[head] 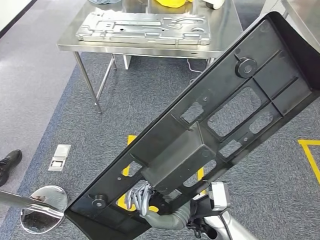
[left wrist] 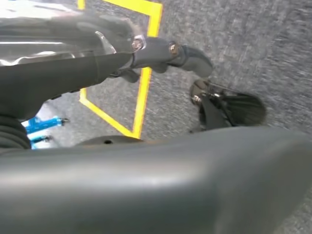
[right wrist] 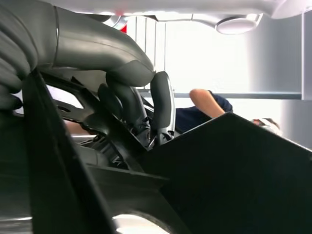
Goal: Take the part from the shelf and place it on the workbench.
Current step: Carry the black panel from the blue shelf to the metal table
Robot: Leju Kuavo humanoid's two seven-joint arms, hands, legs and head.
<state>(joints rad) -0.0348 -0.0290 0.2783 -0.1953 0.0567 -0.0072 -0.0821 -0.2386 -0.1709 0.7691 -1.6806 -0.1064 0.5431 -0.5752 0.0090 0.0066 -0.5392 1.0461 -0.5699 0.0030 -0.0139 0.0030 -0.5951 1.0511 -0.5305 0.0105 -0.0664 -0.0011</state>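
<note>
A large black moulded panel part (head: pixel 211 125) with several cut-outs hangs tilted across the head view, from lower left to upper right. My right hand (head: pixel 142 198) grips its lower end from underneath. In the right wrist view the dark fingers (right wrist: pixel 126 100) curl around a rib of the black part (right wrist: pixel 235 170). The steel workbench (head: pixel 222 47) stands ahead at the top, apart from the part. My left hand (left wrist: pixel 173 53) hangs over the grey carpet, its fingers apart and nothing in them.
A silver stamped metal plate (head: pixel 143 27) lies on the workbench, with a yellow object (head: pixel 171 2) behind it. On the floor are a round mirrored disc (head: pixel 43 207), a floor socket (head: pixel 60 156), yellow tape (head: pixel 309 155) and a person's black shoe (head: pixel 9 162). A person's arm (right wrist: pixel 206 105) shows beyond the part.
</note>
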